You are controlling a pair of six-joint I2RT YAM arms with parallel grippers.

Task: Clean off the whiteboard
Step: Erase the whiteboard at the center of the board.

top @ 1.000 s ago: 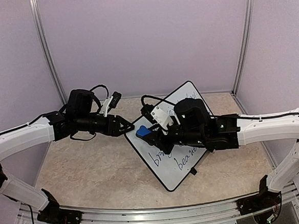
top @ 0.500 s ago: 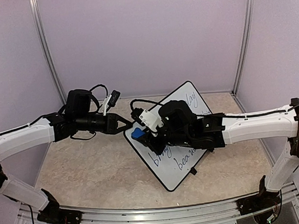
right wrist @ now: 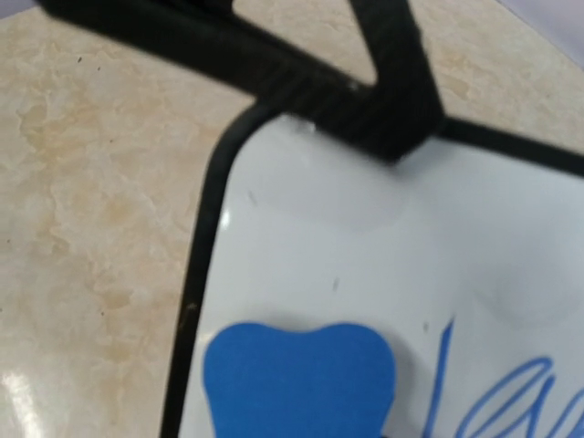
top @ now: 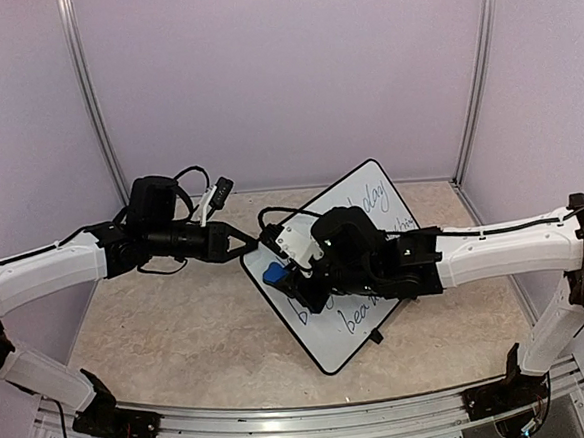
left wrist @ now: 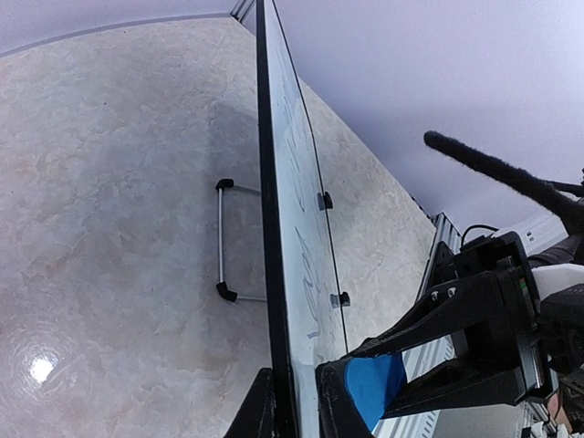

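Observation:
The whiteboard (top: 332,338) stands tilted on the table's middle, with blue writing on it. My left gripper (top: 246,245) is shut on the board's left corner; in the left wrist view its jaws (left wrist: 292,406) sit on either side of the black rim of the board (left wrist: 297,228). My right gripper (top: 282,276) is shut on a blue eraser (top: 274,273) and presses it on the board just below that corner. The eraser shows in the left wrist view (left wrist: 374,383) and in the right wrist view (right wrist: 297,379), on the board (right wrist: 365,246) beside blue strokes (right wrist: 493,401).
A wire stand leg (left wrist: 222,242) props the board from behind. Two black clip feet (left wrist: 326,201) sit on its lower edge, one seen from above (top: 377,335). Purple walls and metal posts (top: 91,93) close in the marble-patterned table.
My right gripper has carried the eraser left toward the board's left corner, then slightly down. More writing at the board's upper right is uncovered. The left arm has not moved.

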